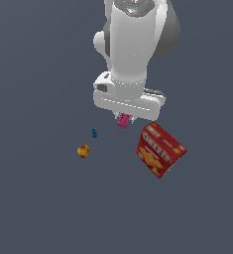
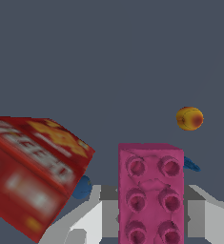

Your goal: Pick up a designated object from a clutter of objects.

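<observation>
Four things lie on the dark bench, and the hazards scale with their size. The red cracker box, tilted on an edge just to the exterior view's right of the end effector, is the likeliest trouble: in the wrist view its corner looms close beside the fingers, so a sideways drift while lifting could clip it and jar the grip. The pink brick, the thing to be picked, sits between the fingers, studs facing the wrist camera; the end effector appears clenched on it, though the contact itself is hidden. The hold may be shallow, and the brick could twist or slip out. The yellow-red ball and the tiny blue piece lie well apart, to the exterior view's left, posing little risk.
</observation>
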Available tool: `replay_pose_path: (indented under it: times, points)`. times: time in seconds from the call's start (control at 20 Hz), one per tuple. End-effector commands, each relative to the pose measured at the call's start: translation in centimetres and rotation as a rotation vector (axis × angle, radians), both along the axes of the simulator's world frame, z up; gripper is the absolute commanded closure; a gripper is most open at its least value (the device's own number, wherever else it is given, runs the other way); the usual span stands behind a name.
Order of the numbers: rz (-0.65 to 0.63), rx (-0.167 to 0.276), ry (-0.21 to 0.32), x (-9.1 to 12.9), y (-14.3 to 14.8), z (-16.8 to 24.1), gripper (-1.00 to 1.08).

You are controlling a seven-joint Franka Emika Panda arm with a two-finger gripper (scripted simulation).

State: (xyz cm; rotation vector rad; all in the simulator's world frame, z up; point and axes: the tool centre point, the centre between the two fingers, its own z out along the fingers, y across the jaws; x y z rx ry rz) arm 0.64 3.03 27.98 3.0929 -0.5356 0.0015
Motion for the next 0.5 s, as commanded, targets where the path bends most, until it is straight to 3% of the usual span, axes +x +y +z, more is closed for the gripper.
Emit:
replay_pose_path:
  times: [0.0, 0.45]
  points:
    - [0.0, 0.0, 0.001, 0.6, 1.4, 2.3, 1.08]
    - [0.0, 0.002, 0.001, 2.5, 4.9, 7.9, 1.08]
